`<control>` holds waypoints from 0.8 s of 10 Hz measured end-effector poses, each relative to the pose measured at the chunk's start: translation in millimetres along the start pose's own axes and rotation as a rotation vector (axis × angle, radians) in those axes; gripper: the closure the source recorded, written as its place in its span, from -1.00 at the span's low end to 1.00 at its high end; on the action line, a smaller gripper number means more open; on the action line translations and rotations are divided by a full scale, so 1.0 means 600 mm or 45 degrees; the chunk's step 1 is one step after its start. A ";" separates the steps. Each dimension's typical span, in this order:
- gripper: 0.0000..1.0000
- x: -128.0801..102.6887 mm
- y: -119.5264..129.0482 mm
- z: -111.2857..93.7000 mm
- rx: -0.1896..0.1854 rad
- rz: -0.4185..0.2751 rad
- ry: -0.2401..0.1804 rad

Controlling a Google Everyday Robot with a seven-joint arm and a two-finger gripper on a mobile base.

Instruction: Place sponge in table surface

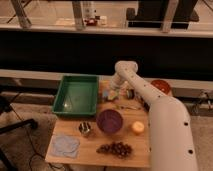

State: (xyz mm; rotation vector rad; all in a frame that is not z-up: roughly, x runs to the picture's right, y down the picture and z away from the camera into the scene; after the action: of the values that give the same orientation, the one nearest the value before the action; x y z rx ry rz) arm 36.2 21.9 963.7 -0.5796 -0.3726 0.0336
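Note:
The sponge [112,95] is a small pale-yellow block with a bluish-green side at the far middle of the light wooden table surface [136,150], just right of the green tray. My gripper [114,90] is right at the sponge, at the end of the white arm [160,125] that reaches in from the lower right. I cannot tell whether the sponge rests on the table or is held just above it.
A green plastic tray [76,96] stands at the far left. A purple bowl [109,121], a small metal cup [85,129], a round yellow-orange puck [137,127], a dark grape bunch [115,148] and a blue-grey cloth [65,145] lie nearer. An orange bowl [161,86] sits far right.

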 end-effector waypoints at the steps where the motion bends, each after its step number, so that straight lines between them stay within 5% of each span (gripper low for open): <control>1: -0.60 0.001 0.000 0.000 -0.001 -0.002 0.003; 8: -0.60 -0.001 0.000 -0.004 0.010 -0.008 -0.003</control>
State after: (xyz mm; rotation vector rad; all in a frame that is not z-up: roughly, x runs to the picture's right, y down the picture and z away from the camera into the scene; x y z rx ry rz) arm 36.6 20.4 961.8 -0.5709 -0.3766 0.0296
